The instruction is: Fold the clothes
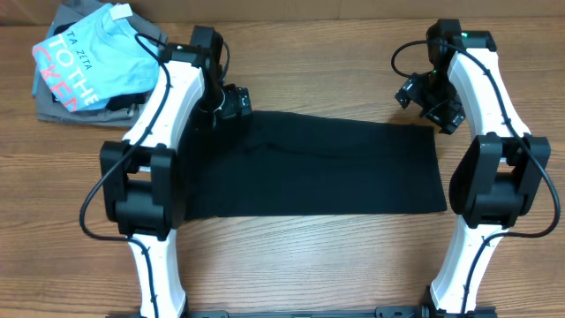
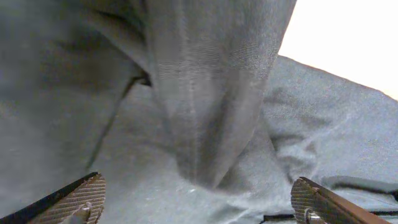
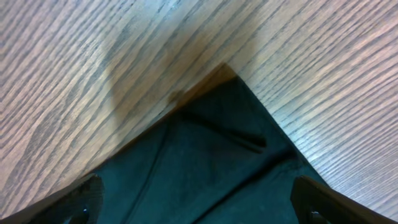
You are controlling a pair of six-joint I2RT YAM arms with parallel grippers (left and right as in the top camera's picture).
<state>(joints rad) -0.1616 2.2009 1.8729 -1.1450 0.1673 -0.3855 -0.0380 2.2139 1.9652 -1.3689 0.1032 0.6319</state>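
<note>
The black shirt (image 1: 318, 168) is laid flat on the worktop (image 1: 291, 265). The left fingers (image 2: 81, 193) and the right fingers (image 3: 317, 200) are spread wide at its far corners.

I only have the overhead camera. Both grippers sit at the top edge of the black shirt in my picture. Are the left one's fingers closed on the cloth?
Observer: No. The left wrist view shows the left gripper open, fingers wide apart, with a bunched ridge of the black shirt standing between them.
Operator: And the right one?
Observer: The right gripper is open too, with nothing pinched between its fingers.
Operator: Where is it over the shirt?
Observer: Over a corner. The tip of that corner points away from the fingers and lies on the bare wood table.
</note>
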